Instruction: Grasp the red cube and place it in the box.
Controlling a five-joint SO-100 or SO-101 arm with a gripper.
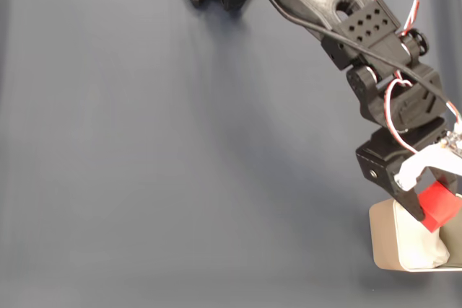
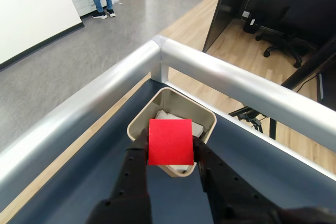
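One red cube (image 2: 170, 141) in the tool (image 2: 169, 148) above the box (image 2: 208, 115)

Grey floor (image 2: 79, 45), office chair (image 2: 286, 45), metal rail (image 2: 236, 85).

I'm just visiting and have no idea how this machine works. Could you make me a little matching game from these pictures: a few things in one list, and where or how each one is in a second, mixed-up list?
Things:
1. red cube
2. box
3. gripper
4. metal rail

Places or states:
A. runs along the table's edge, beyond the box
B. shut on the cube, above the box
C. held between two black fingers, off the table
D. sits in the table's corner, open, white lining inside

Pairs: 1-C, 2-D, 3-B, 4-A
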